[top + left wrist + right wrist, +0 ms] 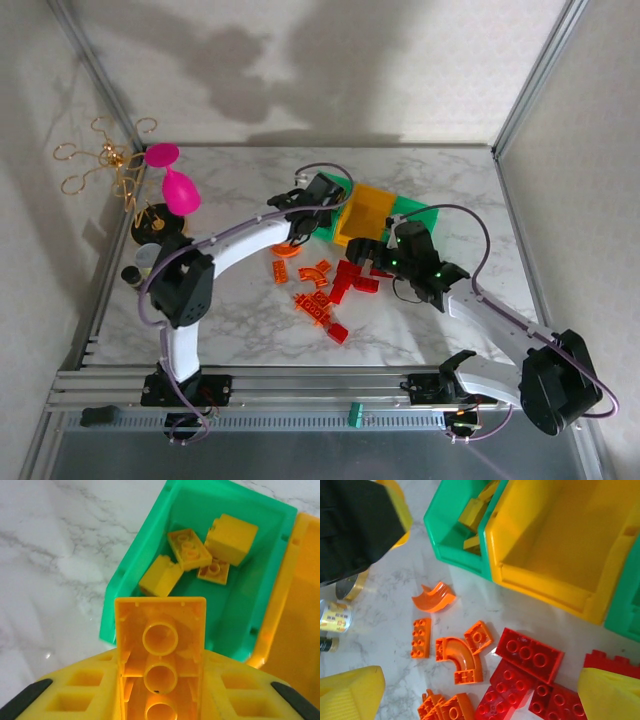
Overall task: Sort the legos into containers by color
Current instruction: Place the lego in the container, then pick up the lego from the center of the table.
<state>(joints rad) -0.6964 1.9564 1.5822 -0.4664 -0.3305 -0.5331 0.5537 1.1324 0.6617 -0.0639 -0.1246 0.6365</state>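
L gripper (160, 692) clamped on yellow brick (160, 640), hollow underside to cam, poised at near rim of left green bin (131, 567), yellows already inside. R gripper (480, 697) spread apart over red bricks (530, 655) on desk (385, 630). Bricks likely rigid, light, slick: pinch flat side walls, avoid studs.

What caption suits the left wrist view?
Left gripper holds a yellow brick at the green bin containing four yellow legos.

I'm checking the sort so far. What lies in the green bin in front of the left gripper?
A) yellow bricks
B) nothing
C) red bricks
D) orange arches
A: in the left wrist view several yellow bricks lie inside the green bin, beyond the held brick clamped in the left gripper.
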